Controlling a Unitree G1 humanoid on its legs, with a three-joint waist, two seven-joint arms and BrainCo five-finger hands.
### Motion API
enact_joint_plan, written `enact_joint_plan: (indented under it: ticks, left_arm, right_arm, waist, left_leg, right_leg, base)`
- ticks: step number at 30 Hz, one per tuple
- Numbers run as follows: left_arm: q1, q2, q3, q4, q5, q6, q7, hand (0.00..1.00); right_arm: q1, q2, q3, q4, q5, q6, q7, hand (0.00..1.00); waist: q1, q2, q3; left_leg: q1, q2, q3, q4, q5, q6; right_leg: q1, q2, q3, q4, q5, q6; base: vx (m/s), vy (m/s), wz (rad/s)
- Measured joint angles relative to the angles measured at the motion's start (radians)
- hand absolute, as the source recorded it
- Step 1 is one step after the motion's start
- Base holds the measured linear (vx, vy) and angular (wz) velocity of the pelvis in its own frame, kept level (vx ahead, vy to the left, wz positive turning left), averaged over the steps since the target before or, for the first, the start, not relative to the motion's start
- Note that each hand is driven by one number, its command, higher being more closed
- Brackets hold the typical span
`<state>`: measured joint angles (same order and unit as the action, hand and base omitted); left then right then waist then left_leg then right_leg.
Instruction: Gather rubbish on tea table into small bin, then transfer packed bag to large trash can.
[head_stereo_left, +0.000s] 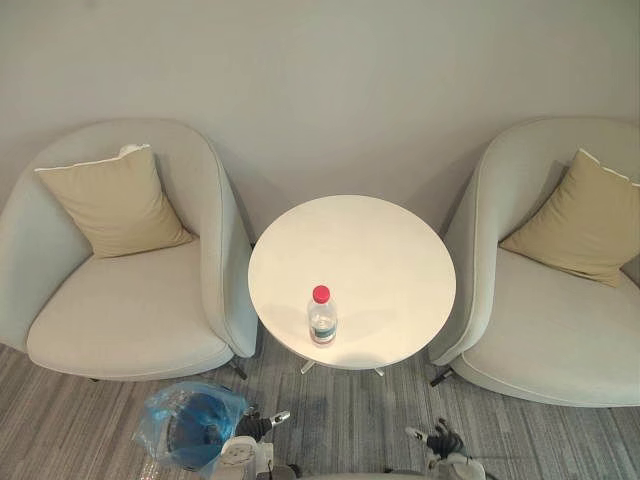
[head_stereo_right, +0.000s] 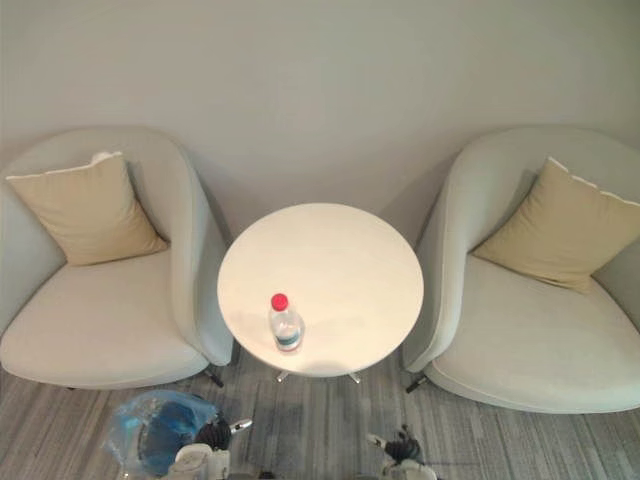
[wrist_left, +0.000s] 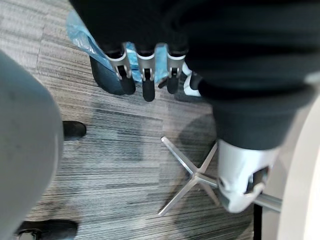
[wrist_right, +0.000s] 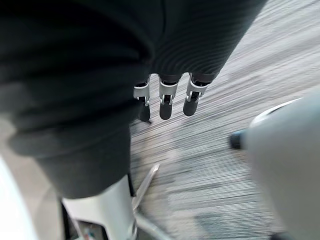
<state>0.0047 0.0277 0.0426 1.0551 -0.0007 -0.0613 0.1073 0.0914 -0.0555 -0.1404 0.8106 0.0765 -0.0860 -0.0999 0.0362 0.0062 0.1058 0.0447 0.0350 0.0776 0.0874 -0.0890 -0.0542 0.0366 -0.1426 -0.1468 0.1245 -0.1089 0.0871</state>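
Upright, a bottle (head_stereo_left: 322, 316) stands on the tea table (head_stereo_left: 385, 245). Left hand (head_stereo_left: 252, 428) hangs slack by the bin (head_stereo_left: 188, 428) — right hand (head_stereo_left: 443, 440) likewise, empty.

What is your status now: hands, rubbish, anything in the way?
Left hand, right hand open, empty. Bottle upright on tea table. Small bin on floor; nothing in the way.

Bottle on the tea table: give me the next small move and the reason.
Probably lift the right hand toward the bottle. It stands upright near the front edge of the round table; both that hand and the left hand hang low over the floor, open and empty, and the blue-bagged bin sits on the left side.
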Motion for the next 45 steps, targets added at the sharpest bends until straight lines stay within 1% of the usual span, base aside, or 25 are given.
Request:
enact_joint_plan:
  ticks: [1,3,4,6,9,13,17,20,22,29,33,37,40,43,45]
  left_arm:
    - [0.001,0.002,-0.002,0.0,0.0,0.0,0.002,0.0]
    - [0.009,0.016,-0.004,0.0,0.001,-0.002,0.006,0.0]
    - [0.011,0.02,-0.005,0.0,0.001,-0.003,0.006,0.0]
    - [0.032,0.05,-0.014,0.002,0.012,-0.003,0.009,0.0]
    - [0.044,0.061,-0.013,0.002,0.018,-0.011,0.02,0.0]
    - [0.047,0.061,-0.013,-0.001,0.025,-0.019,0.02,0.0]
    - [0.046,0.059,-0.013,-0.004,0.039,-0.021,0.019,0.0]
    - [0.045,0.058,-0.013,-0.007,0.039,-0.022,0.019,0.0]
    - [0.045,0.057,-0.016,-0.011,0.039,-0.022,0.019,0.0]
    - [0.044,0.056,-0.023,-0.027,0.039,-0.022,0.019,0.0]
    - [0.037,0.054,-0.023,-0.035,0.038,-0.023,0.021,0.0]
    - [0.019,0.055,-0.022,-0.045,0.037,-0.024,0.022,0.0]
    - [0.014,0.055,-0.022,-0.048,0.036,-0.024,0.022,0.0]
    - [0.005,0.052,-0.023,-0.07,0.035,-0.024,0.024,0.0]
    - [0.004,0.049,-0.023,-0.075,0.035,-0.026,0.024,0.0]
  right_arm:
    - [0.014,-0.01,0.014,-0.055,-0.002,-0.007,0.0,0.0]
    - [0.036,-0.04,0.044,-0.197,-0.048,-0.026,0.002,0.0]
    - [0.04,-0.042,0.046,-0.221,-0.059,-0.029,0.002,0.0]
    - [0.061,-0.047,0.063,-0.324,-0.095,-0.045,0.007,0.0]
    - [0.08,-0.061,0.084,-0.39,-0.126,-0.055,0.019,0.0]
    - [0.073,-0.078,0.12,-0.447,-0.168,-0.072,0.034,0.0]
    - [0.038,-0.105,0.156,-0.448,-0.196,-0.075,0.042,0.0]
    - [0.003,-0.126,0.172,-0.448,-0.203,-0.075,0.041,0.0]
    - [-0.026,-0.148,0.194,-0.447,-0.235,-0.075,0.041,0.0]
    - [-0.081,-0.153,0.226,-0.437,-0.235,-0.072,0.031,0.0]
    - [-0.145,-0.15,0.268,-0.392,-0.233,-0.071,0.018,0.0]
    - [-0.184,-0.149,0.305,-0.363,-0.232,-0.071,0.014,0.0]
    - [-0.2,-0.141,0.319,-0.354,-0.231,-0.069,0.014,0.0]
    - [-0.252,-0.14,0.344,-0.321,-0.23,-0.069,0.009,0.0]
    - [-0.264,-0.139,0.354,-0.311,-0.23,-0.069,0.006,0.0]
  waist:
    - [0.0,0.0,0.0]
    - [0.0,-0.005,0.002]
    - [0.0,-0.007,0.001]
    - [0.0,-0.021,-0.006]
    - [0.001,-0.033,-0.012]
    - [0.002,-0.033,-0.011]
    - [0.012,-0.032,-0.011]
    - [0.019,-0.025,-0.006]
    - [0.02,-0.018,-0.001]
    - [0.024,-0.004,0.012]
    - [0.033,0.004,0.035]
    - [0.052,0.007,0.074]
    - [0.055,0.01,0.079]
    - [0.072,0.017,0.108]
    - [0.077,0.02,0.111]
  left_leg:
    - [-0.005,0.0,-0.008,-0.003,0.001,0.0]
    - [-0.011,-0.001,-0.025,-0.004,0.002,0.001]
    - [-0.012,-0.002,-0.031,-0.005,0.002,0.001]
    - [-0.016,-0.006,-0.047,-0.017,0.01,0.003]
    - [-0.037,-0.014,-0.07,-0.019,0.019,0.006]
    - [-0.043,-0.024,-0.116,-0.02,0.028,0.009]
    - [-0.045,-0.027,-0.137,-0.037,0.04,0.007]
    - [-0.046,-0.029,-0.152,-0.044,0.043,0.006]
    - [-0.047,-0.033,-0.172,-0.046,0.043,0.006]
    - [-0.077,-0.04,-0.225,-0.045,0.049,0.008]
    - [-0.079,-0.041,-0.227,-0.044,0.049,0.008]
    - [-0.084,-0.041,-0.233,-0.045,0.049,0.008]
    - [-0.11,-0.044,-0.254,-0.037,0.05,0.007]
    - [-0.123,-0.045,-0.271,-0.031,0.05,0.006]
    - [-0.131,-0.046,-0.281,-0.028,0.05,0.006]
  right_leg:
    - [0.0,0.002,-0.003,-0.01,0.007,0.0]
    - [0.001,0.005,-0.005,-0.032,0.023,0.0]
    - [0.002,0.005,-0.005,-0.035,0.025,0.001]
    - [0.002,0.005,-0.009,-0.056,0.035,0.003]
    - [0.002,0.003,-0.019,-0.084,0.054,0.003]
    - [0.032,0.001,-0.049,-0.12,0.069,0.003]
    - [0.034,0.001,-0.063,-0.128,0.071,0.003]
    - [0.034,0.001,-0.068,-0.129,0.072,0.003]
    - [0.034,0.001,-0.073,-0.13,0.072,0.004]
    - [0.034,0.002,-0.116,-0.144,0.071,0.004]
    - [0.035,0.002,-0.117,-0.145,0.071,0.004]
    - [0.031,0.002,-0.122,-0.142,0.068,0.0]
    - [0.02,0.002,-0.141,-0.14,0.065,0.0]
    - [0.017,0.002,-0.148,-0.126,0.061,-0.003]
    - [0.016,0.002,-0.152,-0.125,0.061,-0.004]
  base:
    - [-0.02,-0.003,0.04]
    - [-0.05,0.011,0.02]
    - [-0.05,0.014,0.01]
    - [-0.03,0.007,0.05]
    - [-0.04,0.018,0.17]
    - [-0.02,0.002,0.24]
    - [-0.03,-0.009,0.15]
    - [0.0,-0.003,0.05]
    - [0.01,0.001,0.05]
    - [0.01,-0.007,0.18]
    - [0.0,-0.001,0.03]
    - [0.0,0.004,0.02]
    - [0.01,0.002,0.21]
    - [0.03,0.005,0.17]
    - [0.0,0.011,0.16]
